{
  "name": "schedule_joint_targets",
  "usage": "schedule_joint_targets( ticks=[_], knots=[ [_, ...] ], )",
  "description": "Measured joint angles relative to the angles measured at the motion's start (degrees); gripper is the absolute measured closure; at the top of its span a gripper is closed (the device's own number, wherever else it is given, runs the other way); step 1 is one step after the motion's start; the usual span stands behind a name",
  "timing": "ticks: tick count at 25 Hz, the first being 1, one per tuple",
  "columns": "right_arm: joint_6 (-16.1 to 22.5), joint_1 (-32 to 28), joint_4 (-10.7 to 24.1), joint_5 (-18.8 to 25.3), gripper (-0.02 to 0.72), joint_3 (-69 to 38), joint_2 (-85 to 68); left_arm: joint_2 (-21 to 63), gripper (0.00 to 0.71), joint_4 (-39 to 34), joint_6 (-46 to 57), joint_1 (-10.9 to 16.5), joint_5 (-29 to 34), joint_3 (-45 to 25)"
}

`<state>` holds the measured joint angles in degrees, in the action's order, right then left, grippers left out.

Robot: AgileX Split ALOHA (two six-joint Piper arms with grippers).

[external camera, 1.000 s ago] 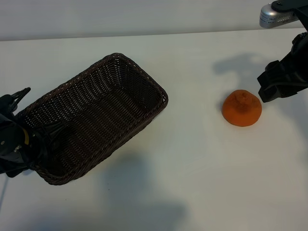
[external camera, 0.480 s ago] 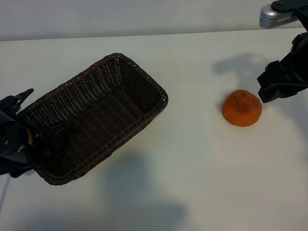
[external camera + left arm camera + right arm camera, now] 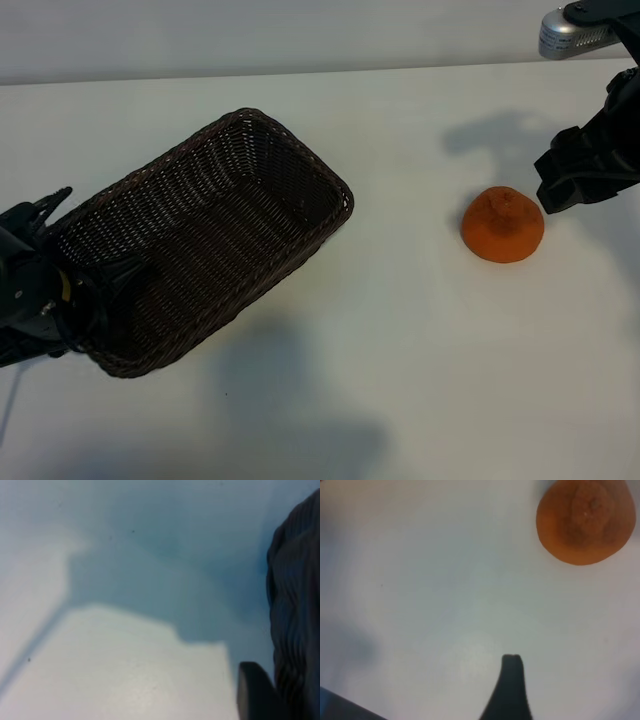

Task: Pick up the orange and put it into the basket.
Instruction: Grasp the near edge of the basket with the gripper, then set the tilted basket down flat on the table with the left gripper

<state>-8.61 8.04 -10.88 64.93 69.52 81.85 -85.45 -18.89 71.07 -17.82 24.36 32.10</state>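
Wicker basket [image 3: 215,240] has shifted slightly as the left hand [image 3: 60,300] clenched on its near rim, while the orange [image 3: 502,226] stays on the counter [image 3: 400,350] beside the released right hand [image 3: 560,185].

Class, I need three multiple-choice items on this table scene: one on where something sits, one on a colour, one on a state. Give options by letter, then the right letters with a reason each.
1. Where is the orange?
A. In the basket
B. On the table, beside the right tool
C. Held in the left tool

2. What colour is the basket?
A. Dark brown
B. White
C. Green

3. What is inside the basket?
A. Two oranges
B. Nothing
C. A cloth

Answers:
1 B: the fruit rests on the white table, just left of the right tool in the exterior view.
2 A: its woven wicker is dark brown.
3 B: only bare weave shows inside; the left tool is at its near end.
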Motion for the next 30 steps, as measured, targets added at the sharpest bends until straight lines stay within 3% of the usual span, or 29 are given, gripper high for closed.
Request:
schedule_joint_targets(
  ticks=[17, 24, 30],
  knots=[
    [-0.5, 0.0, -0.4, 0.0, 0.108, 0.0, 0.0, 1.1, 0.553, 1.2, -0.7, 0.1, -5.0, 0.0],
    [-0.5, 0.0, -0.4, 0.0, 0.108, 0.0, 0.0, 3.9, 0.564, 8.3, -11.0, 0.1, -8.3, -0.1],
    [-0.8, 0.0, -0.4, 0.0, 0.108, 0.0, 0.0, 7.7, 0.567, 9.6, -16.8, 0.1, -8.1, -0.4]
  ],
)
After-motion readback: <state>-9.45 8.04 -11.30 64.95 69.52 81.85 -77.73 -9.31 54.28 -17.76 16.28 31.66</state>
